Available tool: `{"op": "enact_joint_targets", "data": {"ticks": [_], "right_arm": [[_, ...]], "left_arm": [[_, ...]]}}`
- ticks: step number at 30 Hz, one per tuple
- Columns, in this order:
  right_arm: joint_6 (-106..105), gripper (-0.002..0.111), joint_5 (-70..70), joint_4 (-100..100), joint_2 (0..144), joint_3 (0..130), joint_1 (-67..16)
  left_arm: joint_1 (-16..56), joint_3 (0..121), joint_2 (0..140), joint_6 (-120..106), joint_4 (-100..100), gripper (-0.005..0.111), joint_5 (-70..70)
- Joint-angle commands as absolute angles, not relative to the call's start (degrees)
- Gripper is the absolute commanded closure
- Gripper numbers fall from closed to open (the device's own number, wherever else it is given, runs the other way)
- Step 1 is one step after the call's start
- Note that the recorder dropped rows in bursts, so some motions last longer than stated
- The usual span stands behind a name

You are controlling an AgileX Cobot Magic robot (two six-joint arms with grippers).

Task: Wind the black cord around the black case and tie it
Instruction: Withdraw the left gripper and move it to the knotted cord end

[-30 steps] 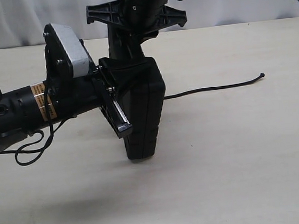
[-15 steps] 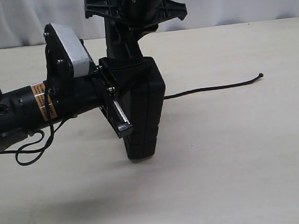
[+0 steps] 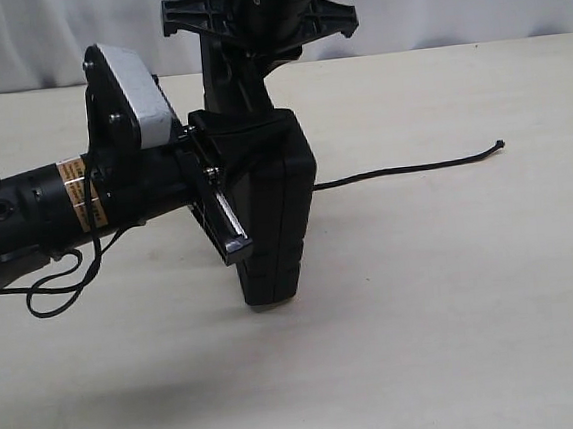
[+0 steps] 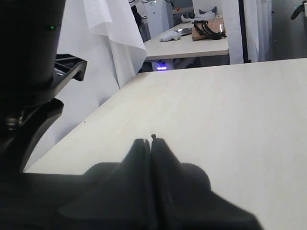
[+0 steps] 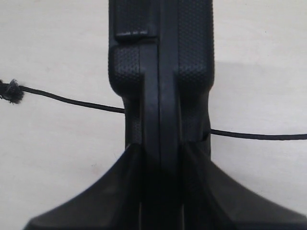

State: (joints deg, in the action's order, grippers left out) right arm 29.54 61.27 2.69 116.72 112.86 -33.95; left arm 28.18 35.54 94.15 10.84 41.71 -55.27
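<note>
The black case (image 3: 276, 205) stands on edge, upright, its lower end at the table. My right gripper (image 3: 241, 93) comes down from above and is shut on the case's top edge; the right wrist view shows its fingers (image 5: 199, 191) pressed on both faces of the case (image 5: 160, 72). The black cord (image 3: 413, 169) lies on the table and runs right from the case to its tip. In the right wrist view the cord (image 5: 72, 102) shows on both sides of the case, with a frayed end. My left gripper (image 3: 250, 142) is shut, its fingers reaching across in front of the case's upper part; I see nothing between its jaws (image 4: 152, 141).
The left arm (image 3: 55, 210) stretches in well above the table from the left, with thin black loops (image 3: 57, 285) hanging beneath it. A white curtain (image 3: 448, 0) hangs behind the table's far edge. Bare tabletop (image 3: 456, 310) lies in front of and to the right of the case.
The right gripper has shifted very slightly upward since a second ago. The left arm and the cord lie almost as they were.
</note>
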Motion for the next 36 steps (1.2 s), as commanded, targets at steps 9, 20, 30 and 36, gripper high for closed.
{"op": "enact_joint_targets", "data": {"ticks": [9, 20, 30, 36], "right_arm": [[29.1, 0.104, 63.0, 2.4, 117.5, 112.9, -34.1], [29.1, 0.104, 63.7, 2.4, 117.5, 112.9, -34.1], [29.1, 0.104, 63.2, 2.4, 117.5, 112.9, -34.1], [29.1, 0.104, 63.1, 2.4, 117.5, 112.9, -34.1]], "left_arm": [[28.0, 35.1, 78.9, 15.3, 29.7, 0.107, -22.9], [20.0, 34.4, 69.9, 9.4, 9.7, 0.107, -6.8], [13.1, 38.0, 69.9, 8.9, 5.1, 0.107, -4.0], [2.2, 48.5, 73.3, 2.8, 5.5, 0.107, 15.6]]}}
